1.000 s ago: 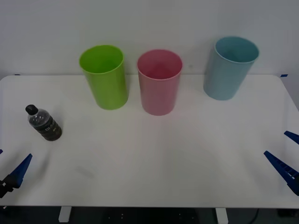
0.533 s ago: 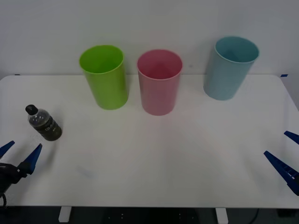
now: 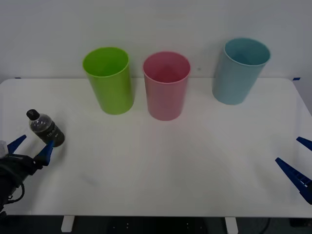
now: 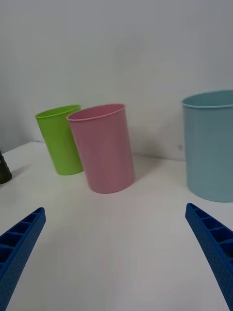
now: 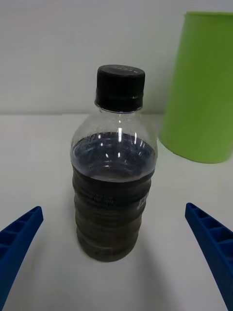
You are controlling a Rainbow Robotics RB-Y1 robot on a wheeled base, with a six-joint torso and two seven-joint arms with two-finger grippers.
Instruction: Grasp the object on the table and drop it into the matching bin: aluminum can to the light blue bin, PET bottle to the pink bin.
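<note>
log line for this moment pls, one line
phase: approach | left gripper: open, just short of PET bottle, upright on table | right gripper: open, idle at right edge | target: pink bin

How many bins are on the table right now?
3, in a row at the table's far side: the lime green bin on the left, the pink bin in the middle, the light blue bin on the right.

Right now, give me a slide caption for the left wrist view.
Left tool open, lined up on the upright bottle on the table, green bin behind.
</note>
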